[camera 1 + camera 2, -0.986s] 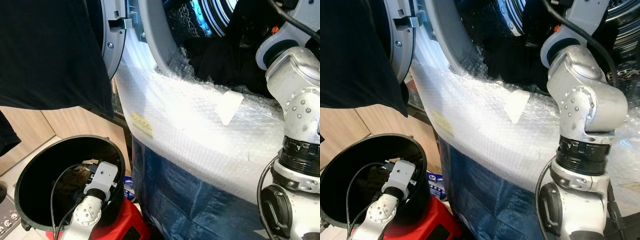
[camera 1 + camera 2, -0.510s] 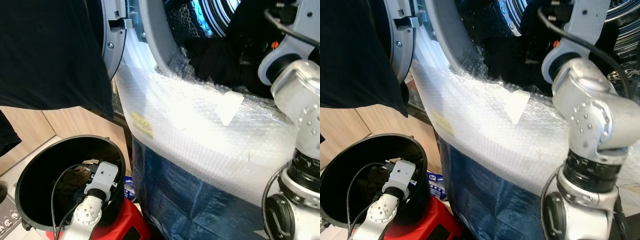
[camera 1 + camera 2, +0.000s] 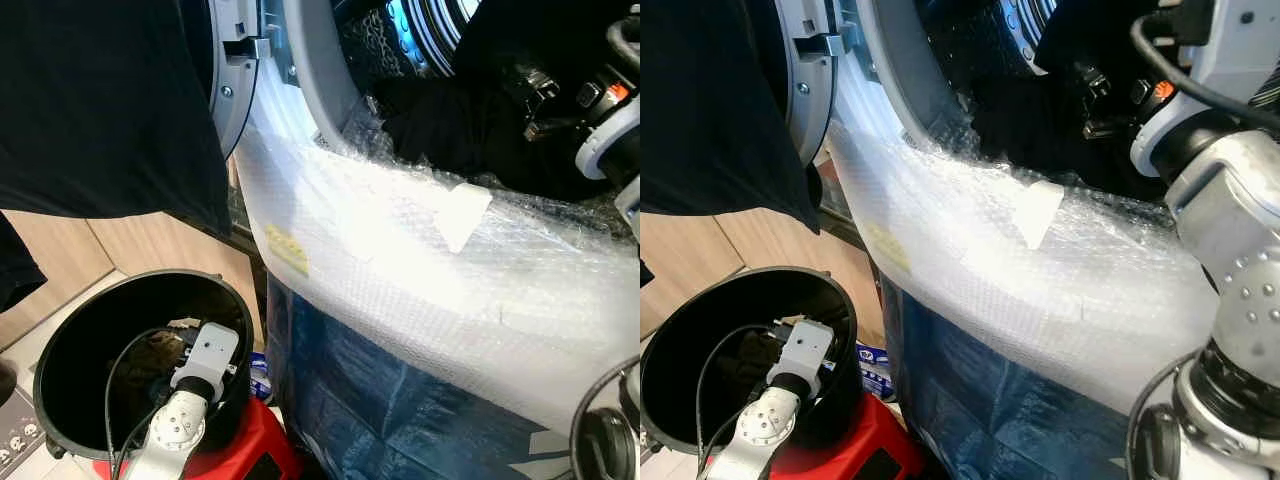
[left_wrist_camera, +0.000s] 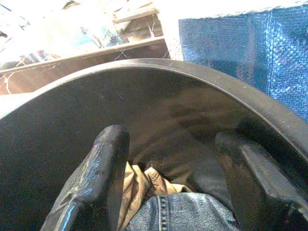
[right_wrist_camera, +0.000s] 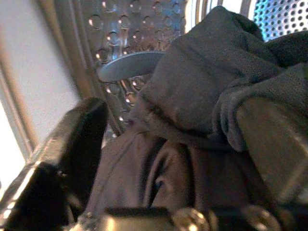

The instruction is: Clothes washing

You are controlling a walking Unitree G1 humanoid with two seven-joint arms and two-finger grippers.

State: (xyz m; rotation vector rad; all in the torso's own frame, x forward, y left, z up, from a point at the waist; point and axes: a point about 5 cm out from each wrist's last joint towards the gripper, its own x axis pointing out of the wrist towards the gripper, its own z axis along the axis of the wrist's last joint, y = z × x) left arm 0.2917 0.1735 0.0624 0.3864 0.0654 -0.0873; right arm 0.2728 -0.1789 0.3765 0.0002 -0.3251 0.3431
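My left gripper [image 4: 168, 183] hangs open inside the black laundry bucket [image 3: 60, 340], just above blue jeans [image 4: 178, 214] and a tan cloth [image 4: 139, 180] at its bottom. My right arm [image 3: 1230, 200] reaches through the washing machine's door opening [image 3: 310, 90] into the drum. There my right gripper [image 5: 168, 159] stands open, its fingers [image 5: 62, 159] spread on either side of a heap of dark clothes [image 5: 202, 72]. The same dark clothes [image 3: 460, 120] lie at the drum's mouth. Behind them is the perforated drum wall [image 5: 120, 24] with a grey paddle [image 5: 127, 65].
Bubble wrap [image 3: 400, 250] covers the washer's front below the opening, with a blue tarp [image 3: 360, 400] under it. A dark garment [image 3: 100, 100] hangs at the upper left beside the open door. The bucket stands on a red stool [image 3: 260, 450]. Wooden panels line the left.
My right arm has swung to the right and drawn back a little toward the drum's opening. The left arm stays in the bucket.
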